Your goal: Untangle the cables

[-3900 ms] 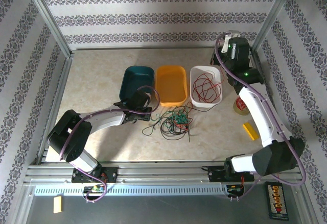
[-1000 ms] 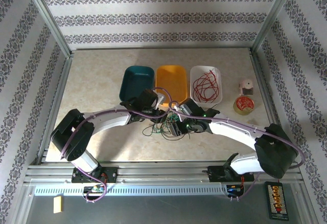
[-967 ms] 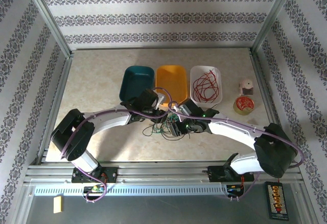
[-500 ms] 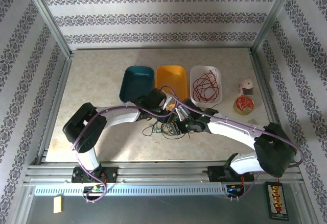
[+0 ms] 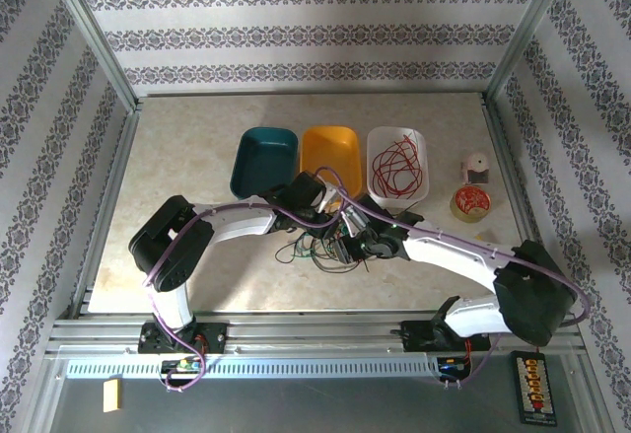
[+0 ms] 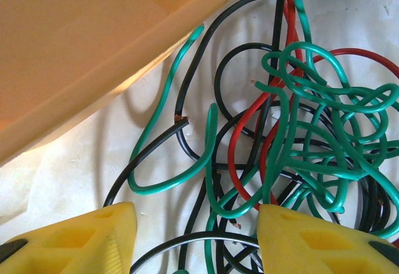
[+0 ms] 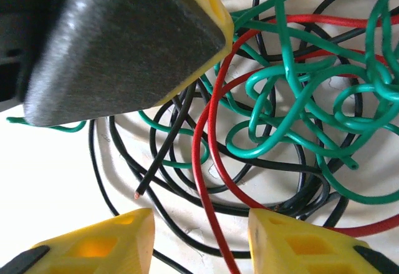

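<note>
Top external view, left to right across the far half of the tabletop (image 5: 177, 157): we see a teal tray (image 5: 261, 162) and an orange tray (image 5: 330, 162), both with bare floors, then a white tray (image 5: 397, 132) with loose red wire (image 5: 399, 169) lying in it. From that we judge that some red is already sorted out, while green and black are not yet dealt with.

The cables (image 5: 315, 252) lie in one tangle near the middle of the tabletop, just on the near side of the orange tray, and both arms meet over it. In the left wrist view the left fingers (image 6: 75, 236) stand apart and hold nothing. They hang low over black and green strands beside the orange tray's wall. In the right wrist view the right fingers (image 7: 312, 243) are likewise spread and grip nothing. A red strand runs between them, and a knot of green sits to their right.

We reckon most of the work is left: no strand is gripped, and red, green and black are interlocked.
</note>
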You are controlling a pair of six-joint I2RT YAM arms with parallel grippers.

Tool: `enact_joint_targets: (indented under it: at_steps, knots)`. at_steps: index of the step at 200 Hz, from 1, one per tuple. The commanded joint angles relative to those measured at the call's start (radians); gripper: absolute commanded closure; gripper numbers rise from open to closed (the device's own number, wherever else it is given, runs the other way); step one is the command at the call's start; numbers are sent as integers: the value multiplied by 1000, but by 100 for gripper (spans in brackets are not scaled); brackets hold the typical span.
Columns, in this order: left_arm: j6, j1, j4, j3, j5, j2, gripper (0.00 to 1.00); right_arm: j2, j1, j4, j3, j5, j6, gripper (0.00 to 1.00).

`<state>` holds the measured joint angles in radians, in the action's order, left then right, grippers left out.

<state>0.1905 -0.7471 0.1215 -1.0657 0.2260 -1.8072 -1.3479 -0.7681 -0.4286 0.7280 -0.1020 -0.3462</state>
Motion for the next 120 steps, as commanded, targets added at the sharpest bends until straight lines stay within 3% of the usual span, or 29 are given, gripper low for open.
enact_joint_targets:
  at_steps: [1,21,83,120]
  knots:
    - [-19,-19,27,-13,-16,-4,46,-23,2,26,-6,-24,-2,75]
    - [-23,-20,35,-10,-25,-4,46,5,6,36,-10,-25,-19,100]
    - [-20,-20,24,25,-37,-3,46,248,124,15,-2,-39,-76,100]
    - [-31,-20,23,42,-43,-1,46,347,195,44,77,-111,-129,100]
